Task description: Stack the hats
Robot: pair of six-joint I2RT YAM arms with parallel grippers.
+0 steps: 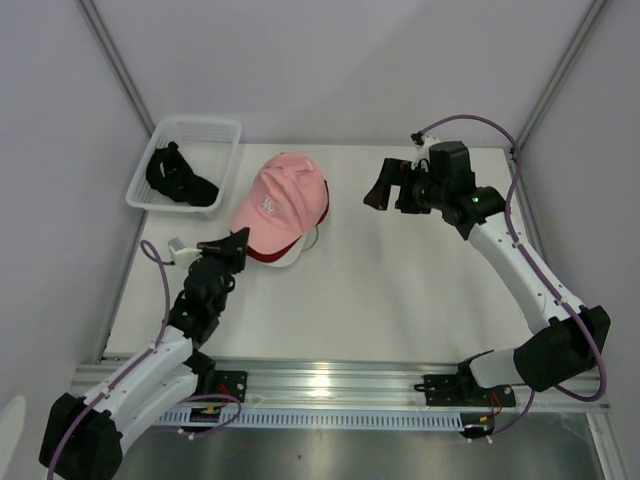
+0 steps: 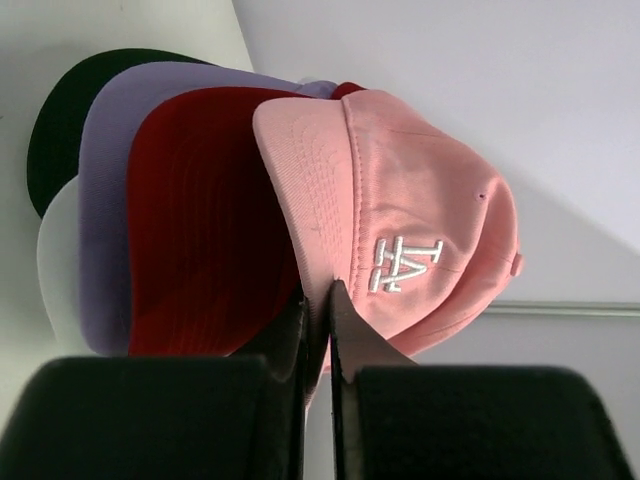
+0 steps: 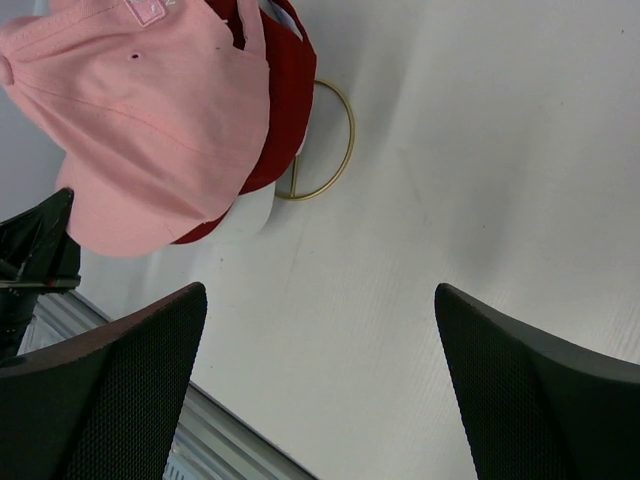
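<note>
The white table (image 1: 400, 290) is flat, with a metal rail (image 1: 340, 380) along its near edge. Two items rest directly on it.

1. A white mesh basket (image 1: 200, 121) sits at the far left corner.
2. A gold wire stand (image 3: 350, 135) sits left of centre. Its ring base lies flat on the surface, partly covered by the stack of caps (image 1: 280, 200).
</note>
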